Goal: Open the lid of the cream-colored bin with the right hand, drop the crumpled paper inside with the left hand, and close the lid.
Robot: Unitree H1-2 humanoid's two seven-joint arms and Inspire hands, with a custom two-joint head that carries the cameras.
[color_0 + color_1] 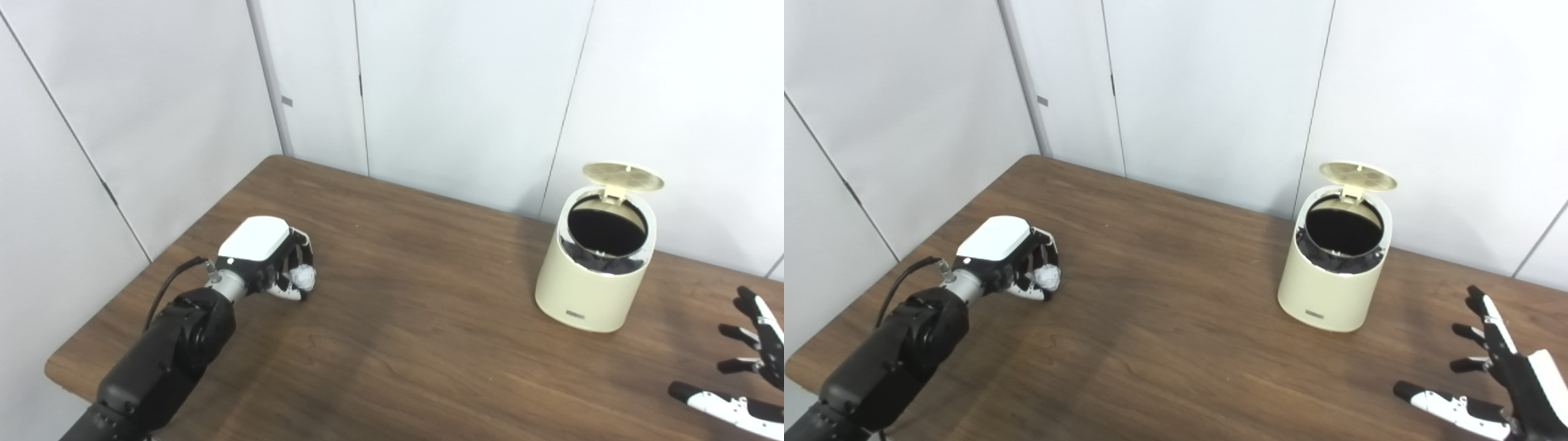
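Your left hand [269, 257] had its fingers clenched on the crumpled paper [302, 278], well left of the cream-colored bin [597, 269]; lid [623, 176] stood up. Right hand [1497, 373] splayed, empty. Risk: a loose hold could spill paper mid-carry.

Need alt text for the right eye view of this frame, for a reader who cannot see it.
A cream-colored bin stands on a wooden table with its lid flipped up. At left, the left hand is closed around a crumpled paper; at lower right, the right hand is open, apart from the bin.
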